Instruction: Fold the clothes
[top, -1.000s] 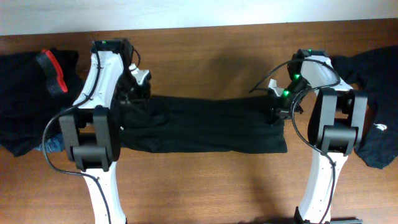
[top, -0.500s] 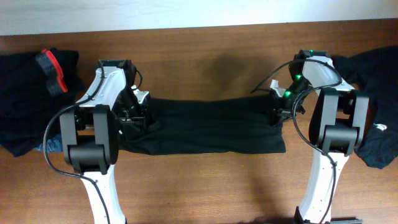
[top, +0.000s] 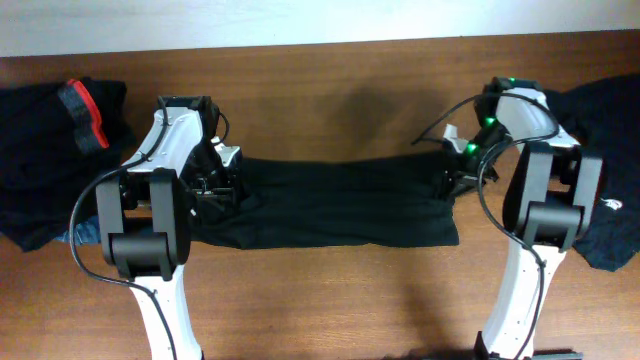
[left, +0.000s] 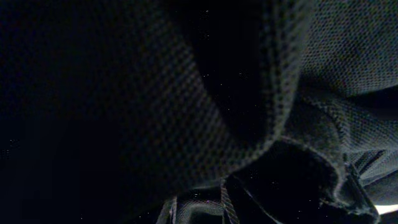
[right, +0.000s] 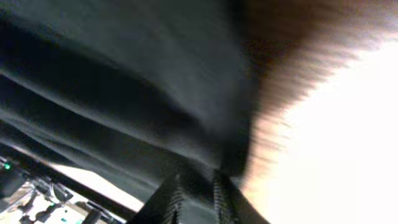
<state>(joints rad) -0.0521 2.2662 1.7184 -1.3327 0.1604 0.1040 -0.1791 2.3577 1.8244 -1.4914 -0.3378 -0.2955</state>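
Note:
A black garment (top: 340, 200) lies folded into a long strip across the middle of the table, stretched between my two arms. My left gripper (top: 213, 188) is at its left end and my right gripper (top: 448, 180) at its right end. In the left wrist view dark cloth (left: 186, 93) fills the frame and the left gripper (left: 198, 208) is partly open at a fold. In the right wrist view the right gripper (right: 198, 196) is partly open at the edge of the cloth (right: 124, 74); this view is blurred.
A pile of black clothes (top: 40, 160) with a red-orange band (top: 85, 112) lies at the far left. Another black garment (top: 610, 130) with a small white logo (top: 612, 203) lies at the far right. The brown wooden table (top: 330, 90) runs back to a white wall.
My left gripper moved toward the front, down onto the garment's left end. My right gripper shifted slightly right.

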